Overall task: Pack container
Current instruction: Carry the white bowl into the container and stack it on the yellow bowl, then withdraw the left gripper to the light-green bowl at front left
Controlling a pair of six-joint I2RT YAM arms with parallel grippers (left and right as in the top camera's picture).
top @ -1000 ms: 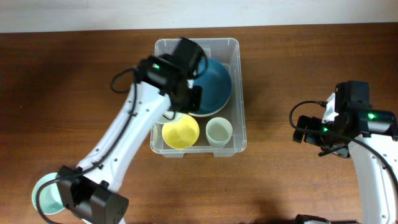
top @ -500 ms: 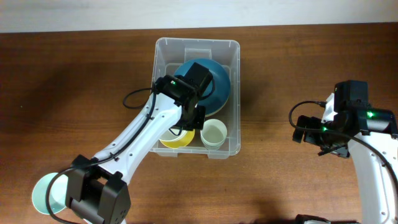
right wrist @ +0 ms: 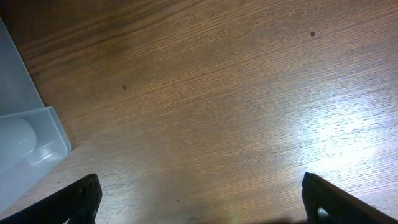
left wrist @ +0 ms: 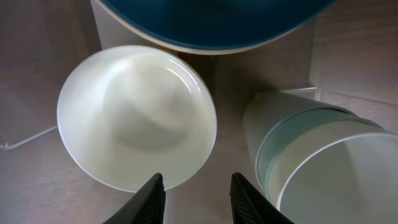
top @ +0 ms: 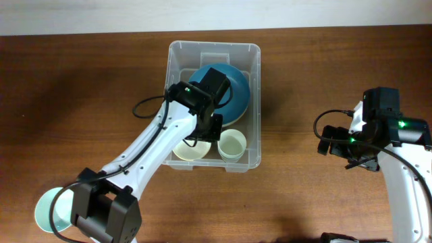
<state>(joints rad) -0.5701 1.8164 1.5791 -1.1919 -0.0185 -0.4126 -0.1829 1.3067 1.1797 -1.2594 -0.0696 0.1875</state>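
The container (top: 213, 46), a large clear bin, stands mid-table. Inside lie a big blue bowl (top: 231, 88), a white bowl (top: 189, 149) and stacked pale cups (top: 233, 144). My left gripper (top: 208, 132) hangs inside the bin, just above the white bowl's near rim. In the left wrist view it (left wrist: 198, 200) is open, with nothing between its dark fingers (left wrist: 152, 198); the white bowl (left wrist: 137, 118) lies ahead to the left, the cups (left wrist: 311, 168) to the right and the blue bowl (left wrist: 211, 25) beyond. My right gripper (right wrist: 205, 205) is wide open over bare wood.
A light green bowl (top: 48, 210) sits at the table's front left, beside the left arm's base. The right arm (top: 378, 128) stays right of the bin, whose corner (right wrist: 25, 137) shows at the left of the right wrist view.
The left jaws have parted. A white bowl now lies where the yellow bowl showed half a second ago. The right arm has not moved.
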